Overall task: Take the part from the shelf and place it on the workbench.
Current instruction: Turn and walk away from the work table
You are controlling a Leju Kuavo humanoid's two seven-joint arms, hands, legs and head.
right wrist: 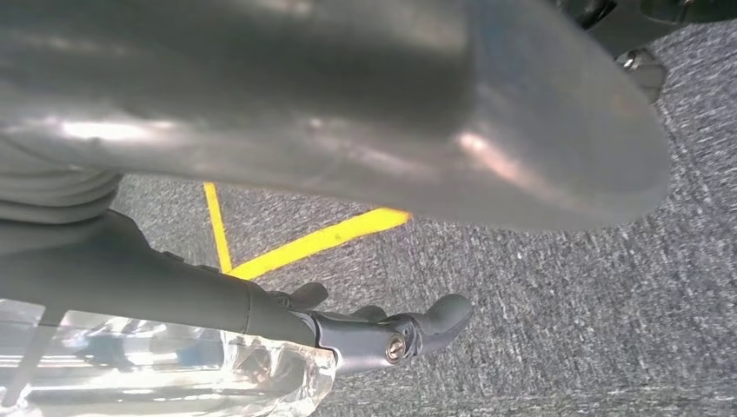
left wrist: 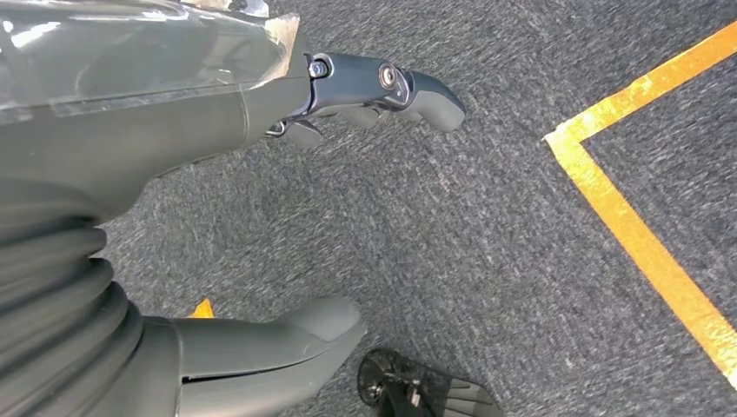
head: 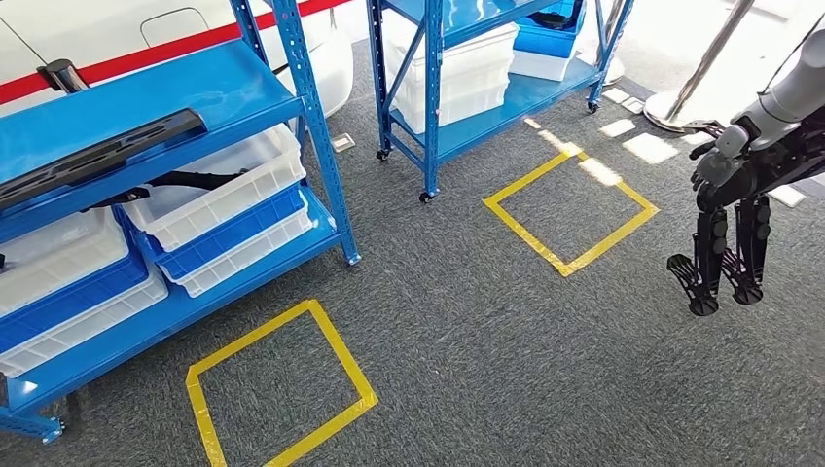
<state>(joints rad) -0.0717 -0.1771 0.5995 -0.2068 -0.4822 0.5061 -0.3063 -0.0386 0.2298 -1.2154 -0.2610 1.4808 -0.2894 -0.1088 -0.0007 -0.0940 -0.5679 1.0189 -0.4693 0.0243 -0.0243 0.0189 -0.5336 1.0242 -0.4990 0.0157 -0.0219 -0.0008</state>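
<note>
long black glossy part (head: 92, 154) is seen lying flat on the upper deck of the blue metal shelf (head: 309, 107), above the white and blue plastic bins (head: 222, 209). the right robot hand (head: 725, 229) is hung low over the grey carpet (head: 467, 331), fingers spread, nothing held. the left robot hand (left wrist: 261, 217) is likewise held spread and empty near yellow floor tape (left wrist: 643, 243).

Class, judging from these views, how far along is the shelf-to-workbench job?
Done: nothing settled. In hand: nothing; left hand and right hand hang with fingers apart. A long black part lies on the blue shelf. This fits before a pick, or after delivering another.
</note>
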